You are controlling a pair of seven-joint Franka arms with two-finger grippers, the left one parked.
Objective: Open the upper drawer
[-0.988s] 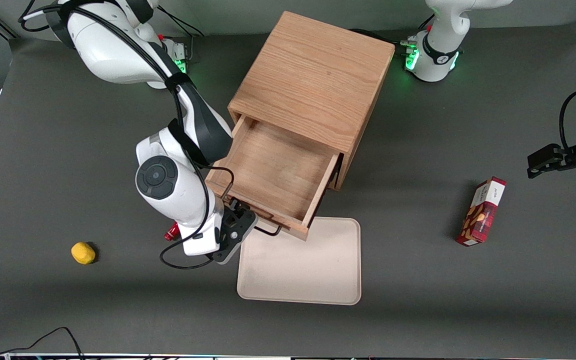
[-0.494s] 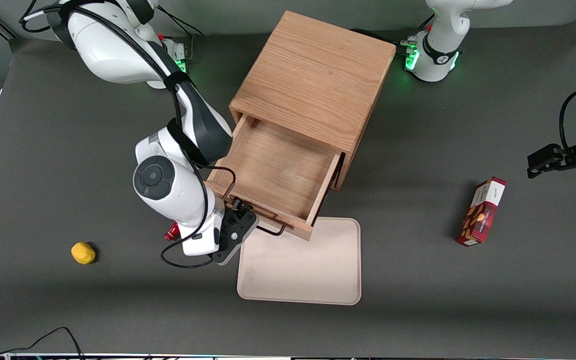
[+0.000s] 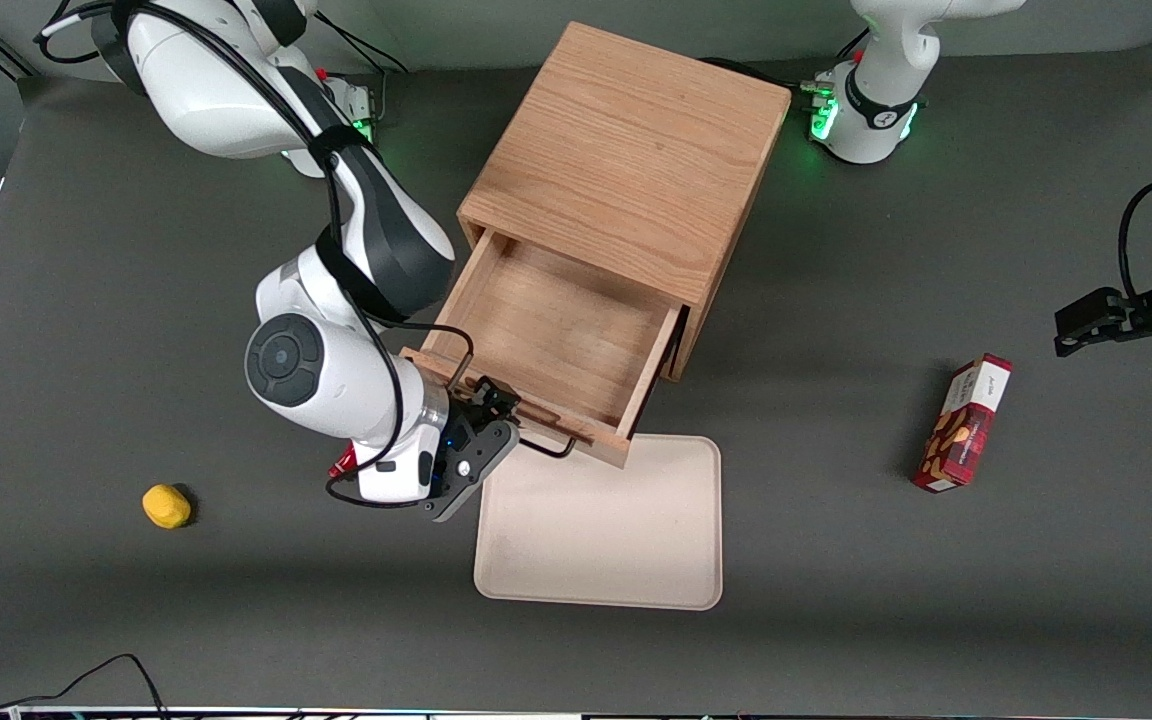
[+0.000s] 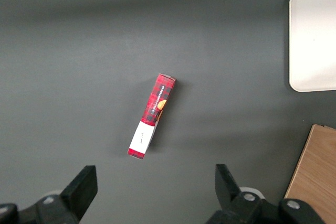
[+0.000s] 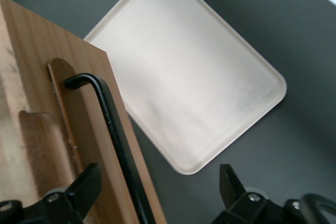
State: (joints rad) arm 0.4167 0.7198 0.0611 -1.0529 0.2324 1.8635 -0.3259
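Observation:
The oak cabinet [image 3: 626, 150] stands mid-table. Its upper drawer [image 3: 546, 330] is pulled far out and its light-wood inside is bare. The long dark bar handle [image 3: 548, 446] runs along the drawer front, on the side nearest the front camera. My right gripper [image 3: 501, 400] is at the working arm's end of the handle. In the right wrist view the gripper [image 5: 158, 178] is open. The handle [image 5: 113, 129] and the drawer front [image 5: 31, 77] lie between its fingers [image 5: 84, 184], and neither finger touches the bar. The bottom drawer is hidden.
A cream tray [image 3: 601, 530] lies on the table under the drawer front and nearer the front camera; it also shows in the right wrist view [image 5: 194, 77]. A yellow lump [image 3: 166, 505] lies toward the working arm's end. A red box [image 3: 963, 423] lies toward the parked arm's end.
My wrist and gripper have shifted a little farther from the front camera along the drawer front. The drawer stays pulled out with hardly any movement.

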